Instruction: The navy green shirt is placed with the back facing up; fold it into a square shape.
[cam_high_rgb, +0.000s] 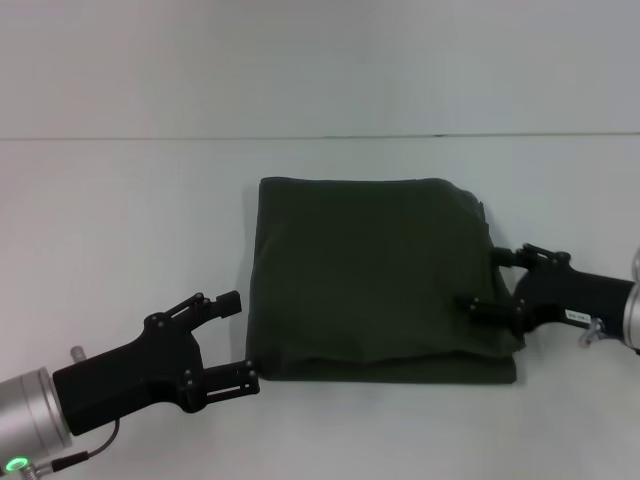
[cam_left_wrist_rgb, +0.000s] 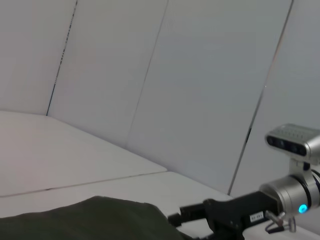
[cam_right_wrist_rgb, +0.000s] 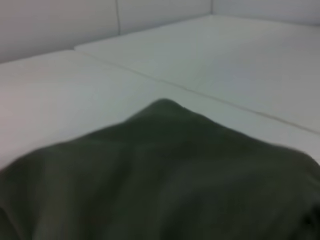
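The navy green shirt (cam_high_rgb: 375, 280) is seen folded into a near square in the middle of the white table (cam_high_rgb: 130, 220), plain side up. The left gripper (cam_high_rgb: 232, 337) is found at about 8 o'clock from the shirt, just beside its near left corner, with its fingers spread wide and nothing held. The right gripper (cam_high_rgb: 490, 282) is placed at 3 o'clock, its fingers open over the shirt's right edge.

White table (cam_high_rgb: 120, 220); folded navy green shirt (cam_high_rgb: 375, 275) lying flat.
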